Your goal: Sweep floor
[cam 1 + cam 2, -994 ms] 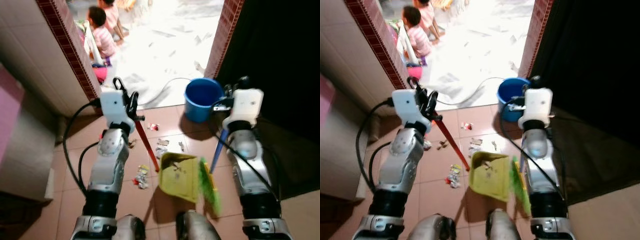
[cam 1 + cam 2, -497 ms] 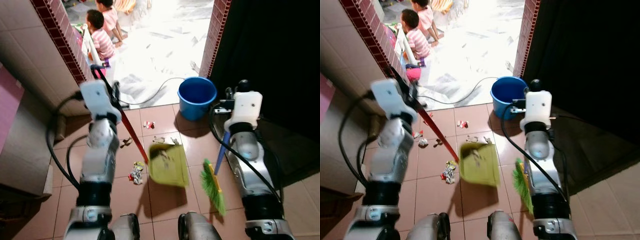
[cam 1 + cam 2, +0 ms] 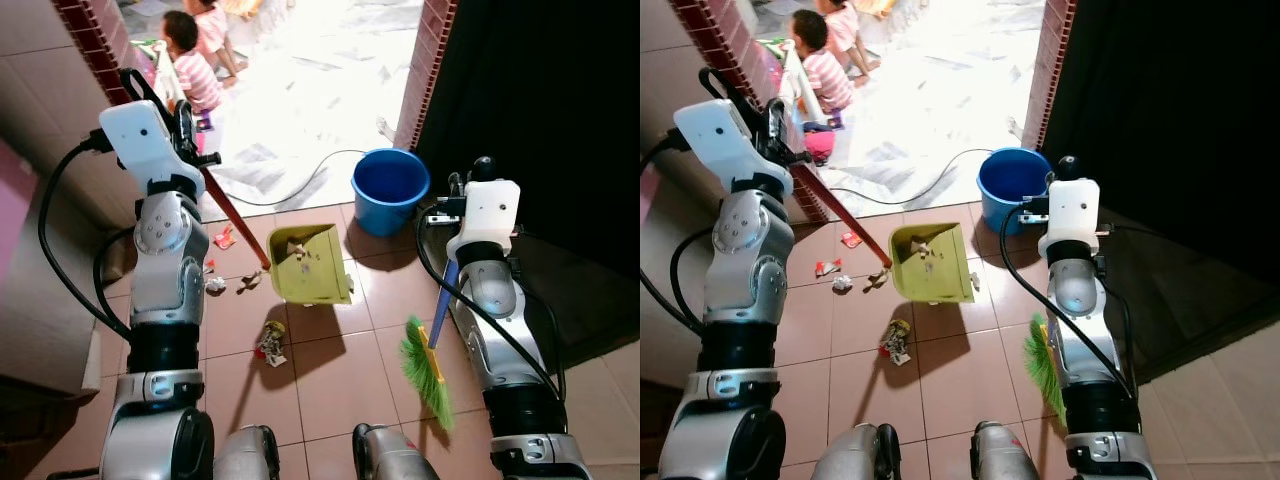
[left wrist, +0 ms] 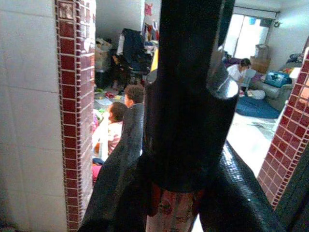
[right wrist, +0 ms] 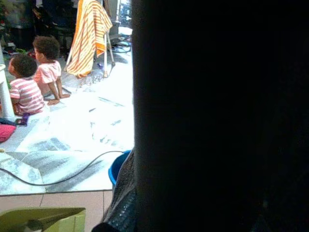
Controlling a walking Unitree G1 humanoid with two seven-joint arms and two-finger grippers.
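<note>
**Dustpan and broom held by their handles above a littered tile floor**

The left hand (image 3: pixel 185 150) is raised beside the red-brick door jamb (image 3: pixel 95 35) and closes on the top of the dustpan's red handle (image 3: pixel 232 215); in the left wrist view its black fingers (image 4: pixel 120 179) wrap the shaft. The yellow-green dustpan (image 3: pixel 308 262) hangs tilted just above the brown floor tiles (image 3: pixel 330 375), mouth turned up, with a few scraps lying inside. The right hand (image 3: pixel 465 200) sits at the top of the broom's blue handle (image 3: pixel 440 300); its fingers clasp the handle. The green broom head (image 3: pixel 425 372) rests low, near the floor by the robot's right leg. Litter remains: a crumpled wrapper (image 3: pixel 270 342) in front of the pan and smaller scraps (image 3: pixel 222 240) to its left. A blue bucket (image 3: pixel 390 188) stands at the doorway, and a cable (image 3: pixel 300 190) crosses the bright floor beyond, where 2 children (image 3: pixel 190 65) sit.

Handling, as a judgement: both tools appear light, rigid plastic, and the long thin handles give leverage, so the pan is likely to swing or twist when held at the very top. A lower grip would steady it. The bristles look soft and will bend under pressure. The scraps are light and easily scattered.
</note>
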